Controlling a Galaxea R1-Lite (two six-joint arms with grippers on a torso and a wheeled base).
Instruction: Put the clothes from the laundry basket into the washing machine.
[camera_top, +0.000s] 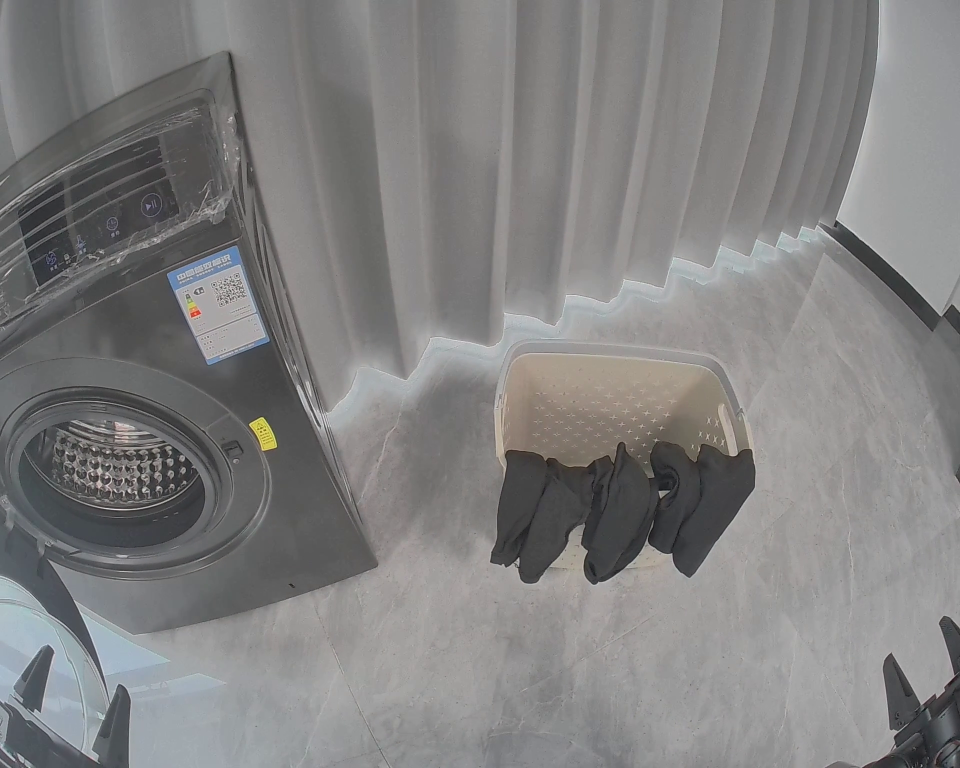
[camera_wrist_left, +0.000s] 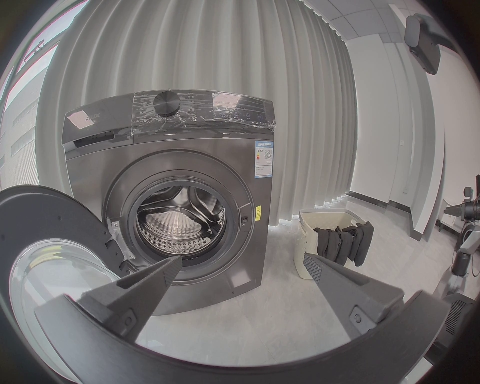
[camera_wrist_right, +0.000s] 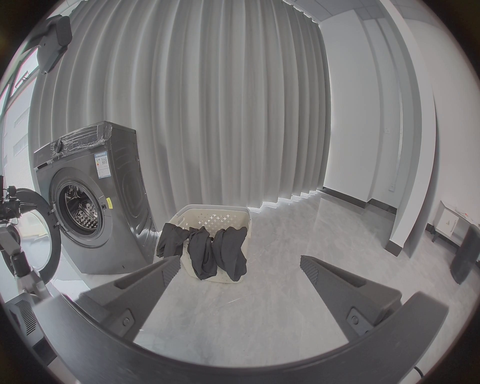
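1. Washing machine: a grey front-loader, set on the floor at its far edge, on the robot's left, with its back near the curtain. The control panel on top is covered with clear film. A label is fixed to the upper front and a small yellow sticker beside the opening.

2. Door: round with a glass centre, swung fully open on the side of the machine away from the basket. The steel drum is exposed behind it.

3. Laundry basket: cream plastic with perforated walls, stood upright on the floor just before the curtain's hem. It is placed near the machine's side but apart from it, with bare floor between them.

4. Clothes: several dark pieces, draped side by side over the basket's near rim. They hang down the outside of the near wall, part inside and part outside, and most of that wall is hidden by them.

5. Left gripper: held low in front of the open door, well apart from the basket. The fingers are spread wide and nothing is held between them.

6. Right gripper: held low over the near floor on the robot's right, faced towards the basket and well apart from it. The fingers are likewise spread wide and nothing is gripped.
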